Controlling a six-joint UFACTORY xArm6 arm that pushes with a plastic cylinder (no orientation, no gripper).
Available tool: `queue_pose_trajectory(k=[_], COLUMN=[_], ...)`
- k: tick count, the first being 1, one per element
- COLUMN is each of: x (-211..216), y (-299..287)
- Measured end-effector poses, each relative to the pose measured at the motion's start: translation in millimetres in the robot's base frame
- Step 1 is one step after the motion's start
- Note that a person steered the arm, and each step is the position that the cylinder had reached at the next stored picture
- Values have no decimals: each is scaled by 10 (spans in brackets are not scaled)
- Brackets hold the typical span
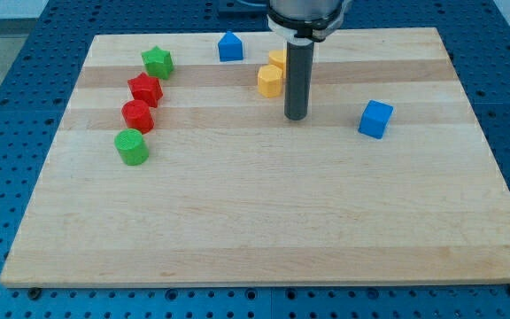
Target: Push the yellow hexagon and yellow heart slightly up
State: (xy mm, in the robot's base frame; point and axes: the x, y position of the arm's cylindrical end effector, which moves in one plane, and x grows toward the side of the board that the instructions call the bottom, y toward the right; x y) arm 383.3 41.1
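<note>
The yellow hexagon (270,81) is sitting near the top middle of the wooden surface (264,221), touching the yellow heart (278,59) just above it, which the rod is partly hiding. The tip (296,116) is resting just right of and below the hexagon; this end effector is a plain rod with no jaws to part or close. A blue house-shaped block (229,46) is lying up and left, a blue cube (375,119) to the right, and a green star (158,62), red star (145,89), red cylinder (137,116) and green cylinder (132,146) are lining the left side.

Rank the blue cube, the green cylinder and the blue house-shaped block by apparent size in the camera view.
1. Blue cube and green cylinder: alike, not ranked.
2. Blue house-shaped block: smallest, though it sits farther up the view, so distance may explain it.
</note>
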Motion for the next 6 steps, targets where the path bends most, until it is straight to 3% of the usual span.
queue_pose_trajectory(k=[1,3,4,5,6], x=[-8,-581,-515,-566,-960], y=[-39,-556,-579,-1007,-1276])
